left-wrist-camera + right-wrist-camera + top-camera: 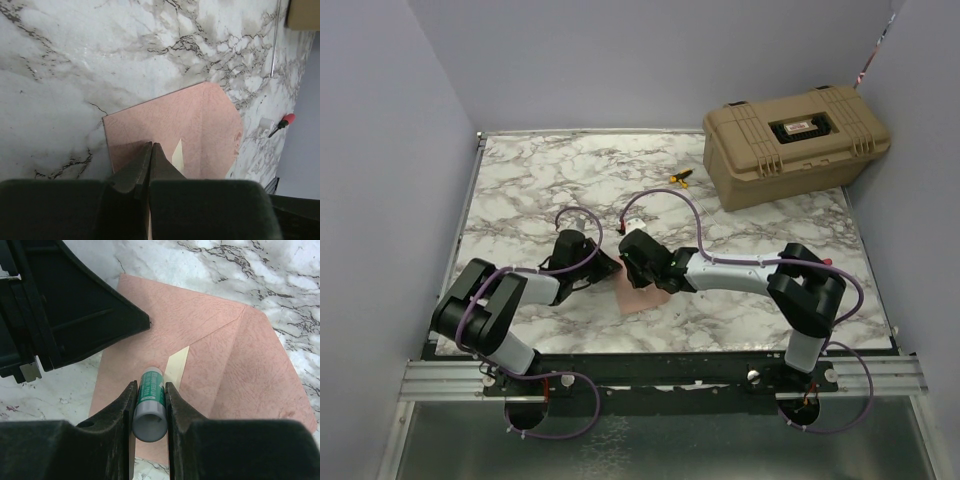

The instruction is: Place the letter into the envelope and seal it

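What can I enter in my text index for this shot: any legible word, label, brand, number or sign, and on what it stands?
No text can be quoted from these views.
On the glue stick: a green label, its print too blurred to read.
On the tan case: a dark plate with a red mark on the lid, too small to read.
On the envelope: no print visible.
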Motion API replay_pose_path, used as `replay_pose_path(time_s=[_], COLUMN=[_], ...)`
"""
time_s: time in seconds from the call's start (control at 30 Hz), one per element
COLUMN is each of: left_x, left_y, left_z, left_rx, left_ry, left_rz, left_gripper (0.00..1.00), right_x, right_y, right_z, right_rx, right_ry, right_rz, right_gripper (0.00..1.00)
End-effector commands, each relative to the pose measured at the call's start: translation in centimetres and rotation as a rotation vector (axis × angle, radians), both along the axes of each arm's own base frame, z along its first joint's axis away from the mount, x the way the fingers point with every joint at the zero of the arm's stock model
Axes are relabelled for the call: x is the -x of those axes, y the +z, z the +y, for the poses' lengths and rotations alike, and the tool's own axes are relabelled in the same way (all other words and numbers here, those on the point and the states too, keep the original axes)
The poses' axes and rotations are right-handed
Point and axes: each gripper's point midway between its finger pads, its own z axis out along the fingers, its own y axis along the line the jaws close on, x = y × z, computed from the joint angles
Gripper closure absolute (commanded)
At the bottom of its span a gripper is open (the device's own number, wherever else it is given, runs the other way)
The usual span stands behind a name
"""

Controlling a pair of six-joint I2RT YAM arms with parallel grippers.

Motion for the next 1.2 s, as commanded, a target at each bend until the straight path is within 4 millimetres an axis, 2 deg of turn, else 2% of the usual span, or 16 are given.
replay_pose_path(time_s=[0.0, 0.2, 0.5, 0.67, 0.93, 1.17], left_x=[1.5, 3.6, 4.0, 4.2, 4.7, 4.7], left_y=[-2.0, -4.7, -5.8, -6.7, -7.8, -8.0], left_z=[0.6, 2.0, 2.5, 3.1, 3.9, 4.1], left_rx=[-0.034, -0.074, -0.093, -0.133, -0.158, -0.164], left_ry=[-0.024, 0.017, 0.041, 0.057, 0.093, 0.101], left_rz=[0.048, 0.146, 0.183, 0.207, 0.239, 0.243], left_gripper=[1.00, 1.00, 1.00, 1.00, 1.00, 1.00], right_x=[-0.2, -1.1, -0.9, 1.2, 4.8, 5.5], right_y=[1.2, 0.8, -2.1, -2.0, -3.9, -3.7], right_z=[0.8, 1.4, 0.7, -0.2, -1.8, -2.9], right_rx=[-0.029, -0.014, 0.059, 0.092, 0.146, 0.170], right_ry=[0.017, -0.020, -0.066, -0.007, 0.073, 0.080], right_rz=[-0.033, -0.035, 0.016, 0.090, 0.171, 0.166], right_gripper=[1.00, 0.99, 0.99, 0.99, 1.00, 0.99])
